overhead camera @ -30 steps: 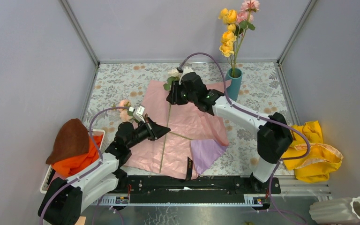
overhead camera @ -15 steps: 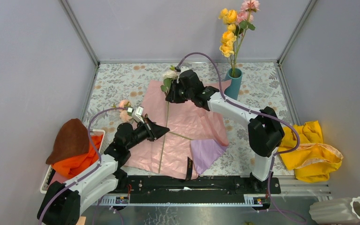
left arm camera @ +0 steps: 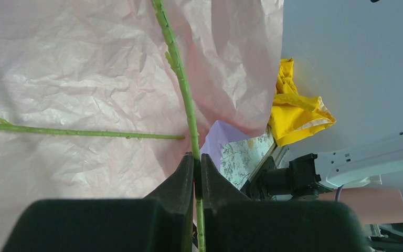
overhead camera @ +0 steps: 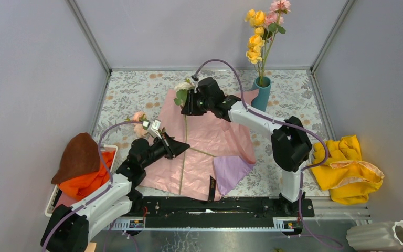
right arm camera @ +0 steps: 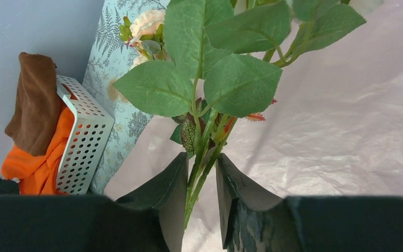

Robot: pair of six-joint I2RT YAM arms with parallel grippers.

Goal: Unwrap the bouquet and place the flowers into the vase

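The pink wrapping paper (overhead camera: pixel 210 134) lies spread flat, with lilac paper (overhead camera: pixel 231 170) and the black ribbon (overhead camera: pixel 212 189) at its near edge. The teal vase (overhead camera: pixel 262 93) at the back holds several yellow and pink flowers (overhead camera: pixel 257 37). My right gripper (overhead camera: pixel 187 103) (right arm camera: pixel 199 157) is part open around the leafy stem (right arm camera: pixel 202 152) of a cream rose (overhead camera: pixel 182 85), lifted over the paper's far edge. My left gripper (overhead camera: pixel 178 147) (left arm camera: pixel 197 157) is shut on a thin green stem (left arm camera: pixel 181 89). Pink rose heads (overhead camera: pixel 138 118) show behind its wrist. A second stem (left arm camera: pixel 84 132) lies across the paper.
A white perforated basket (overhead camera: pixel 52 197) (right arm camera: pixel 81 142) with brown and orange cloths sits at the left. A yellow cloth (overhead camera: pixel 351 168) lies at the right. A white ribbed vase (overhead camera: pixel 383 236) lies at the near right, off the floral tabletop (overhead camera: pixel 131 89).
My right gripper has moved left along the paper's far edge, nudging the cream rose along. The left arm and its stem have stayed put.
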